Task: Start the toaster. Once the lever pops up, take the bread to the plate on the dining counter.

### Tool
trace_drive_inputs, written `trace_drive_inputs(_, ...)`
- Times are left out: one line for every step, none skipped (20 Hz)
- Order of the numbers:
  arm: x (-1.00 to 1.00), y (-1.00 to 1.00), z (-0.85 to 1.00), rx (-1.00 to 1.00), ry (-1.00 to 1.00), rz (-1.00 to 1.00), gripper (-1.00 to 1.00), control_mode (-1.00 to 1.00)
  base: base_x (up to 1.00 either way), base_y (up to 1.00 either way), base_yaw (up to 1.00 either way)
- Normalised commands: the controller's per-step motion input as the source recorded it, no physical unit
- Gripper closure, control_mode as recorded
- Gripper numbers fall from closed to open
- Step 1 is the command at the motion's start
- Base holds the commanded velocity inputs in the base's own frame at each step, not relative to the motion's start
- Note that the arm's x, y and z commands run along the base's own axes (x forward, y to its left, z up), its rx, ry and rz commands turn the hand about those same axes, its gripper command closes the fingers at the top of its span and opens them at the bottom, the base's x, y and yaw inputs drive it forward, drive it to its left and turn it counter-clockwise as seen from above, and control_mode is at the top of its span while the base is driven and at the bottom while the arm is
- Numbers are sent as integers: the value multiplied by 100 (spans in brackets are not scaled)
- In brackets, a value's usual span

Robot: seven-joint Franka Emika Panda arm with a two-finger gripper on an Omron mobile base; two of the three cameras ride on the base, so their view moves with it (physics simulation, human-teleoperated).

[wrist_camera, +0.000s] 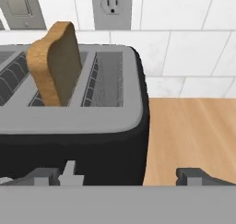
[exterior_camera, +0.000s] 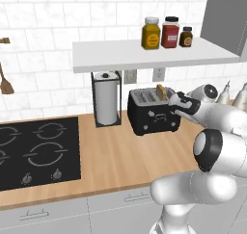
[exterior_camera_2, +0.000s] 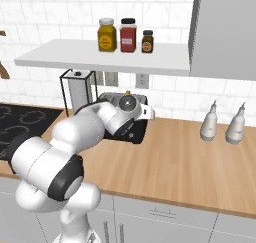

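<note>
Black and boxy, the toaster (exterior_camera: 153, 110) stands on the narrow wood worktop (exterior_camera: 116, 156) against the white tiled wall, just right of the paper-towel roll (exterior_camera: 106, 98) and under the white shelf (exterior_camera: 144, 55) with its three jars; the bread (wrist_camera: 54, 64) stands upright in one of the slots, its brown face and lighter tan crust rising well clear of the grey top (a slice sitting this high suggests the lever is up, though whether toasting has run at all cannot be told from here). The gripper (exterior_camera: 174, 101) hangs at the toaster's right front corner, level with the upper part of its body; its jaws stand wide apart and hold nothing; in the hand view the two dark finger tips (wrist_camera: 196, 176) show at the bottom with the toaster's front face between and beyond them.

What the coming move turns on: seen along the gripper, the bread lies up and to the left of the hand, and farther in over the toaster top; the slice's broad faces run along the slot, from the toaster's front to the wall, so its thin dimension lies across the toaster's width. By my reading, a grasp on the slice would want the jaws raised above the top and set astride that thin edge; a press on a lever would instead keep the hand low at the front face. Neither the plate nor the dining counter can be placed from this spot.
</note>
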Motion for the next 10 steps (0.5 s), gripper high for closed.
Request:
trace_drive_inputs(11,0,-16,0,0,0,-100,-100,0,0,0)
trace_drive_inputs(7,0,-19,0,0,0,-100,-100,0,0,0)
trace_drive_inputs(4,0,-24,0,0,0,-100,-100,0,0,0)
trace_drive_inputs(2,0,-24,0,0,0,-100,-100,0,0,0)
trace_drive_inputs(2,0,-29,0,0,0,-100,-100,0,0,0)
trace_drive_inputs(0,0,-31,0,0,0,-100,-100,0,0,0)
trace_drive_inputs(0,0,-31,0,0,0,-100,-100,0,0,0)
trace_drive_inputs(0,0,-33,0,0,0,-100,-100,0,0,0)
trace_drive_inputs(0,0,-38,0,0,0,-100,-100,0,0,0)
trace_drive_inputs(0,0,-37,0,0,0,-100,-100,0,0,0)
